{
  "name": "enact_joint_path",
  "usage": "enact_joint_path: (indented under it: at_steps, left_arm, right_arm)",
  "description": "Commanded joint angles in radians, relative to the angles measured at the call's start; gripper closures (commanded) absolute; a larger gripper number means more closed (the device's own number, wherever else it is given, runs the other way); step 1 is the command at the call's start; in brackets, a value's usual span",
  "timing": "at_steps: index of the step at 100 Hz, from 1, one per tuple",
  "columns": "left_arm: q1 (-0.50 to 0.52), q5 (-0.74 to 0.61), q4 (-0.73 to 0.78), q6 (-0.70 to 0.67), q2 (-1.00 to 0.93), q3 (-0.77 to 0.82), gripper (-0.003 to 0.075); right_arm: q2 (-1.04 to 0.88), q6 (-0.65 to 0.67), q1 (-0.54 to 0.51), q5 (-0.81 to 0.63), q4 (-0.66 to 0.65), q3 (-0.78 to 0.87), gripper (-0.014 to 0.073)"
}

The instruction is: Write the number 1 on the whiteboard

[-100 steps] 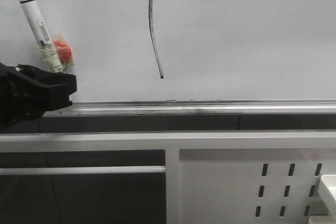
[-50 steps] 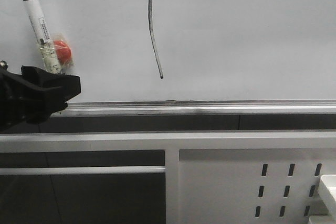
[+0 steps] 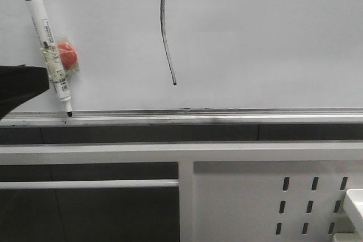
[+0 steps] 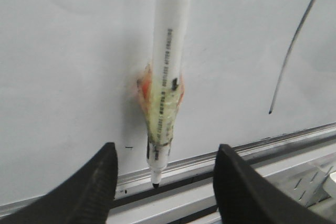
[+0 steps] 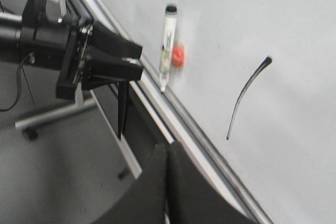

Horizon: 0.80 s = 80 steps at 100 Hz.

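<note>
The whiteboard (image 3: 261, 32) bears the number 1 (image 3: 164, 26), a thin dark curved stroke that ends in a dot. It also shows in the left wrist view (image 4: 294, 45) and the right wrist view (image 5: 244, 95). A white marker (image 3: 48, 49) with a red magnet (image 3: 68, 55) taped to it sticks to the board, its tip resting on the silver ledge (image 3: 227, 116). My left gripper (image 4: 165, 150) is open and empty, its fingers (image 4: 89, 192) apart on either side of the marker (image 4: 168, 61) and drawn back from it. My right gripper (image 5: 168, 148) is shut and empty, above the ledge.
A white perforated metal panel (image 3: 272, 196) and white frame bars (image 3: 113, 152) lie below the ledge. A white object (image 3: 354, 202) sits at the lower right edge. The left arm (image 5: 79, 51) hangs close to the marker (image 5: 168, 45).
My left gripper has let go of the marker and drawn back to the left. The marker stays on the board with its tip on the ledge.
</note>
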Motion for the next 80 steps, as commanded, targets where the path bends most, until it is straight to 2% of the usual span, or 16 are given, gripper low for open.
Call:
enact_joint_path:
  at_steps: [1, 12, 28, 50, 80]
  left_arm:
    - [0.001, -0.224, 0.02, 0.022, -0.081, 0.02, 0.0399]
    - [0.001, -0.224, 0.018, 0.025, -0.126, 0.061, 0.0501]
    - [0.001, -0.224, 0.053, 0.041, -0.145, 0.111, 0.0743]
    - [0.001, -0.179, 0.152, 0.046, -0.145, 0.111, 0.074]
    - [0.001, -0.074, 0.141, 0.05, -0.154, 0.089, 0.074]
  right_arm:
    - [-0.089, 0.0, -0.005, -0.165, -0.018, 0.057, 0.0661]
    - [-0.198, 0.019, -0.005, -0.238, -0.016, 0.188, 0.0659]
    - [-0.366, 0.027, -0.005, -0.242, -0.016, 0.382, 0.0659]
    - [-0.571, 0.027, -0.005, -0.25, -0.018, 0.547, 0.0664]
    - [-0.637, 0.027, -0.005, -0.241, -0.018, 0.551, 0.0664]
